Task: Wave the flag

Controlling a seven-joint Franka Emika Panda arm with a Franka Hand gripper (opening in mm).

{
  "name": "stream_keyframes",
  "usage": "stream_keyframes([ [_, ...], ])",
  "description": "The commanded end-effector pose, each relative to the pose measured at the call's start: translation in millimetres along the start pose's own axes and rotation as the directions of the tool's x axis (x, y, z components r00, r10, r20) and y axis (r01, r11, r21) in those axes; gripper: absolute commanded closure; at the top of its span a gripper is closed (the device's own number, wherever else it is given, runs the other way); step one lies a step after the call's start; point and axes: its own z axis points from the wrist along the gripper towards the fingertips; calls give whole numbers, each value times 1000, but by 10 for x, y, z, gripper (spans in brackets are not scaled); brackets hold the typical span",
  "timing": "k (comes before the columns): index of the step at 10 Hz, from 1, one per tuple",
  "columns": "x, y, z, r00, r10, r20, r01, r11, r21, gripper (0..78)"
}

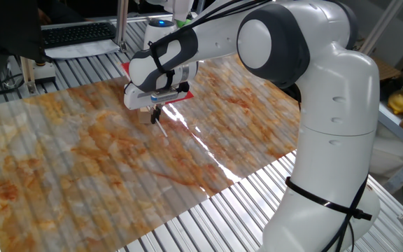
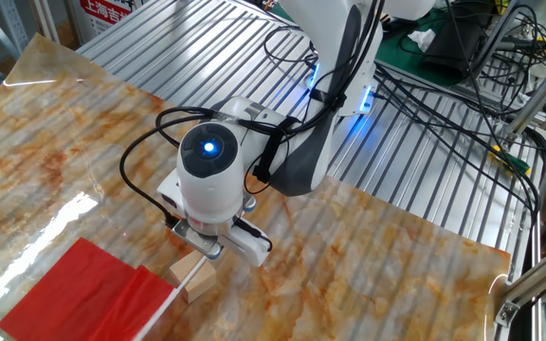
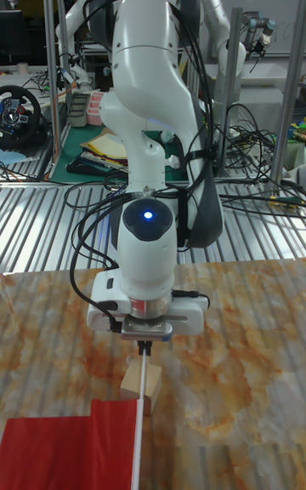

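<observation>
Pincer [image 3: 145, 345] clenched on the white stick of the flag [image 2: 83, 292], whose red cloth lies flat on the worktop [image 2: 396, 265] beside a wooden block [image 3: 140, 388]; lift clear before swinging, grip kept firm.

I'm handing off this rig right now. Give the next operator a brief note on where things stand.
Gripper: down at the table, fingers closed on the flag's stick.
Flag: red cloth lies flat on the marbled mat; stick runs up to the gripper, resting across a small wooden block.
Done: stick looks gripped.
Left: lift the flag and wave it.
</observation>
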Motion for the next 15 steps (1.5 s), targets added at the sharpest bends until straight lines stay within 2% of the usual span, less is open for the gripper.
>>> stream_keyframes([
  [1,-9,-2,-14,1000,3,4,-3,1000,0,764],
  [9,-9,-2,-14,1000,3,4,-3,1000,0,764],
  [10,-72,-75,-450,996,79,30,-79,997,-13,764],
  [15,-105,-131,-607,992,123,33,-122,992,-14,764],
])
